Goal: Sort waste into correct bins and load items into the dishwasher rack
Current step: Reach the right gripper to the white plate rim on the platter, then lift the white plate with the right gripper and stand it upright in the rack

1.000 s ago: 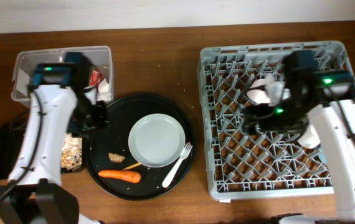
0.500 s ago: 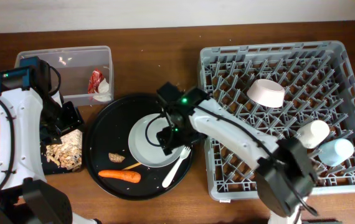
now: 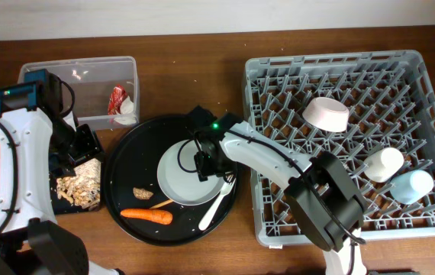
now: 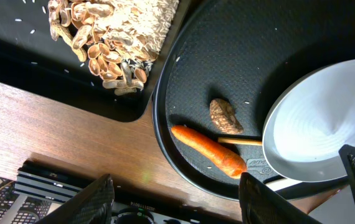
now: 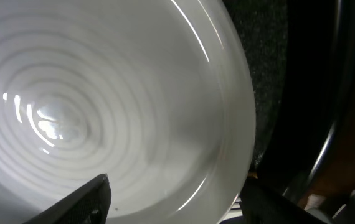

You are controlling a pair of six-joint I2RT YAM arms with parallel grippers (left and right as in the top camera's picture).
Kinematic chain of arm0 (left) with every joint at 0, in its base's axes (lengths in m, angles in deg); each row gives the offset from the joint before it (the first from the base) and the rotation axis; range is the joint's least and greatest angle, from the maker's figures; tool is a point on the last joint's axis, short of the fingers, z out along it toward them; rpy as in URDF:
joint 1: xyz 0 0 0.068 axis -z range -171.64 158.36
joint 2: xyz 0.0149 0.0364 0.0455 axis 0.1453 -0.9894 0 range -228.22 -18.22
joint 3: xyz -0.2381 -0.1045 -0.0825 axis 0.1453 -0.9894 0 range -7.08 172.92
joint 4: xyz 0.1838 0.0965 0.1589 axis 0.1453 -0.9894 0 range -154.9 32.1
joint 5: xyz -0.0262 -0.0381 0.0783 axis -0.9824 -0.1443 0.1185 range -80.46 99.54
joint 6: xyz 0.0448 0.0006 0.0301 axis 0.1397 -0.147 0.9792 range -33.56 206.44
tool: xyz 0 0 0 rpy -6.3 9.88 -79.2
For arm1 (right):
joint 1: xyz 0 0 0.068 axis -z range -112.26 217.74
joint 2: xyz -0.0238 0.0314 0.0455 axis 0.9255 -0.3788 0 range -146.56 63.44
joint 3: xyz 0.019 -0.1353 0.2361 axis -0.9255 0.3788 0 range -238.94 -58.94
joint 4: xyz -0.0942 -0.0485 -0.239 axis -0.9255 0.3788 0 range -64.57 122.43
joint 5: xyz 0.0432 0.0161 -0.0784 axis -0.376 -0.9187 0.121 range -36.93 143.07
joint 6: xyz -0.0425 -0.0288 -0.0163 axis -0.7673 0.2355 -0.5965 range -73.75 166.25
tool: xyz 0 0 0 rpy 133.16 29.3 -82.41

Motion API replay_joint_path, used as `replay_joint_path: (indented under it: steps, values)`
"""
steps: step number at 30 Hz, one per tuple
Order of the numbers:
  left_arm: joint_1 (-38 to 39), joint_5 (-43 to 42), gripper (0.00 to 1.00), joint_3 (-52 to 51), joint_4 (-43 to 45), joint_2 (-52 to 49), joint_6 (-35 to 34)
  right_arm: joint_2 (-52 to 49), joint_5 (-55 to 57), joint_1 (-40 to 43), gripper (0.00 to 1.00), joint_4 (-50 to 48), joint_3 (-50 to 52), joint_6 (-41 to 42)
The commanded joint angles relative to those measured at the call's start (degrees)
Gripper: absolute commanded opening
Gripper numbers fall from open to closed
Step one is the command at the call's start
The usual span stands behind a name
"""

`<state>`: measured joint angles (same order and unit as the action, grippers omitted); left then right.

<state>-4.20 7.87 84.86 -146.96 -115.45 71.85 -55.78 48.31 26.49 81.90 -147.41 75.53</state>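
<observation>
The white plate (image 3: 191, 174) lies on the round black tray (image 3: 122, 164). My right gripper (image 3: 202, 160) is open and low over the plate's upper right part; in the right wrist view (image 5: 177, 183) the plate (image 5: 103, 93) fills the frame. A carrot (image 3: 146, 215), a beige scrap (image 3: 142, 192), a chopstick (image 3: 162, 203) and a white fork (image 3: 217, 202) lie beside the plate. My left gripper (image 3: 80, 147) is open and empty over the shallow black tray (image 3: 8, 183) holding food scraps (image 3: 80, 187). The left wrist view (image 4: 176, 183) shows the carrot (image 4: 208, 149).
The clear tub (image 3: 80, 76) holds a red wrapper (image 3: 117, 98) and a white tissue (image 3: 126, 116). The grey rack (image 3: 278, 221) on the right holds a cream bowl (image 3: 326, 114), a white cup (image 3: 383, 163) and a blue cup (image 3: 414, 186).
My right arm has swung from the rack over to the plate and edged a little left. My left arm has moved left, from the round tray to the shallow black tray.
</observation>
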Motion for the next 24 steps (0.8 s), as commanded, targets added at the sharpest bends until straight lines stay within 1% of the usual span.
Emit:
replay_joint_path:
  steps: [1, 4, 6, 7, 8, 10, 12, 15, 16, 20, 22, 24]
  values:
    - [0.13, -0.04, 0.64, -0.17, 0.28, 0.98, 0.04, -0.44, 0.96, -0.35, 0.7, -2.38, 3.21, 1.7]
    - [0.13, -0.04, 0.64, -0.17, 0.31, 0.98, 0.04, -0.44, 0.96, -0.35, 0.69, -3.54, 3.67, 1.68]
    - [0.13, -0.04, 0.64, -0.17, 0.31, 0.98, 0.04, -0.44, 0.98, -0.35, 0.57, -3.82, 3.67, 1.68]
    - [0.2, -0.04, 0.64, -0.17, 0.33, 0.98, 0.04, -0.44, 0.96, -0.35, 0.54, -3.82, 3.67, 1.68]
    - [0.42, -0.04, 0.64, -0.17, 0.44, 0.98, 0.04, -0.44, 0.96, -0.35, 0.44, -3.8, 3.67, 1.68]
    - [0.42, -0.04, 0.64, -0.17, 0.48, 0.98, 0.07, -0.42, 0.96, -0.33, 0.33, -3.78, 3.65, 1.66]
    - [0.57, -0.02, 0.64, -0.17, 0.5, 0.98, 0.04, -0.42, 0.98, -0.24, 0.18, -3.15, 3.1, 1.66]
    - [0.57, -0.02, 0.64, -0.17, 0.5, 0.98, 0.07, 0.02, 1.01, 0.85, 0.07, -1.44, 0.57, 1.66]
    - [0.57, -0.02, 0.64, -0.17, 0.52, 0.98, 0.07, 0.59, 1.29, 1.38, 0.04, -0.35, -0.5, 1.66]
    - [0.57, -0.02, 0.64, -0.17, 0.83, 0.98, 0.04, 5.4, 7.82, 4.31, 0.04, 7.74, -7.76, 1.01]
    - [0.57, -0.04, 0.64, -0.17, 0.83, 0.98, 0.04, 9.75, 14.62, 6.03, 0.04, 13.62, -13.53, 1.01]
    - [0.57, -0.02, 0.64, -0.17, 0.87, 0.98, 0.07, 13.97, 26.32, 7.67, 0.04, 18.34, -18.05, 0.98]
